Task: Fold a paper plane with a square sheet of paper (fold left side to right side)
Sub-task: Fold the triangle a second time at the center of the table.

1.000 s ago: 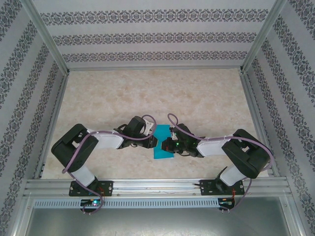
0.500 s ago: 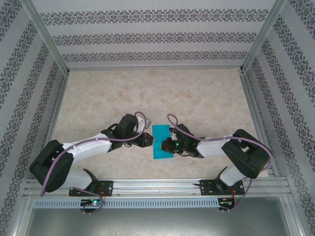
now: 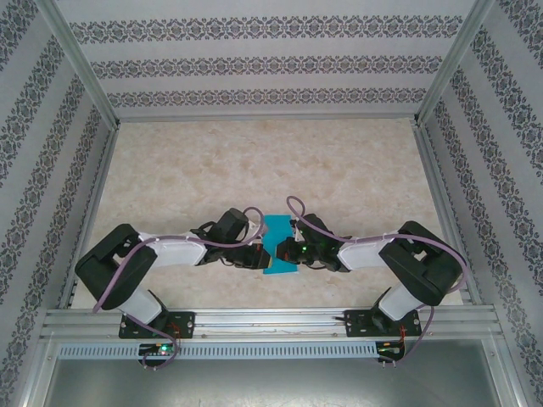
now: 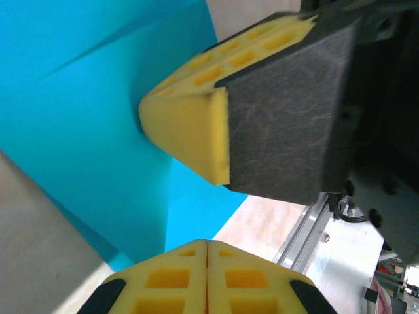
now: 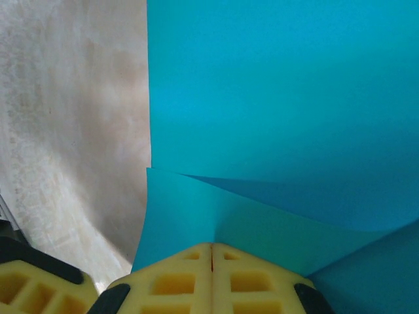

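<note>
Tabletop (image 3: 254, 161) stretched wide behind and beside the square sheet of paper (image 3: 276, 227), which lay near the front rail (image 3: 271, 315) between both grippers. Both arms crouched low, elbows out, forearms reaching inward. The right gripper (image 5: 211, 252) pinched a raised flap; the left gripper (image 4: 207, 248) was clenched at the sheet's left edge, whether on paper I couldn't tell.

You see the square sheet of paper (image 4: 78, 137) spread across the upper left and middle of the frame, turquoise, with a crease slanting from the top middle toward the left. Your left gripper (image 4: 208, 265) sits at bottom centre, its yellow fingers pressed together along one seam. The paper's lower edge comes right up beside them, though it's hard to tell if it's nipped. The right gripper (image 4: 154, 121) reaches in from the upper right, its tip touching the sheet. Pale table (image 4: 39, 248) shows lower left, and a metal rail (image 4: 314, 242) lower right.
</note>
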Available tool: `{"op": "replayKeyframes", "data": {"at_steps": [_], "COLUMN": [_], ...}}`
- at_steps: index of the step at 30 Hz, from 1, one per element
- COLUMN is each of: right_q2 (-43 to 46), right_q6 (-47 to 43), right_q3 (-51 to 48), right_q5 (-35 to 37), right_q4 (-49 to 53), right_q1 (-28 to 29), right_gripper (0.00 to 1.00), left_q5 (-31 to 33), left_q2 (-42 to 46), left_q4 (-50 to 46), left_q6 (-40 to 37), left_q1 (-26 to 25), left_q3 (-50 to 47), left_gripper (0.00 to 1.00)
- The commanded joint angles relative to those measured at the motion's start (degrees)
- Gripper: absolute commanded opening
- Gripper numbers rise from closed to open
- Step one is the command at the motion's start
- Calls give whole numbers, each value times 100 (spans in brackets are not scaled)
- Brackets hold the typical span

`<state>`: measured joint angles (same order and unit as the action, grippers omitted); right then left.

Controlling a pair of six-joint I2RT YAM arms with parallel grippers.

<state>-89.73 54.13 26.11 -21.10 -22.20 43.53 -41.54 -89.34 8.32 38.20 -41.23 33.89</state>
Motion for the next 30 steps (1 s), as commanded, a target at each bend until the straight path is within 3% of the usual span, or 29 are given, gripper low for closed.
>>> {"op": "replayKeyframes", "data": {"at_steps": [1,10,30], "right_q2": [-211,-230,-204], "right_q6": [13,-26,-80], "right_q3": [-69,-54,13], "right_q5": [93,62,-51], "right_q4": [387,427,444], "right_q1": [80,77,62], "right_gripper": [0,0,0], "left_q5": [-173,264,352], "left_q2": [-124,-306,-575], "left_q4": [320,90,110], "left_q6": [56,-82,-102], "left_q1": [-83,-89,-87], "left_q3": [178,160,-15], "left_gripper": [7,6,6]}}
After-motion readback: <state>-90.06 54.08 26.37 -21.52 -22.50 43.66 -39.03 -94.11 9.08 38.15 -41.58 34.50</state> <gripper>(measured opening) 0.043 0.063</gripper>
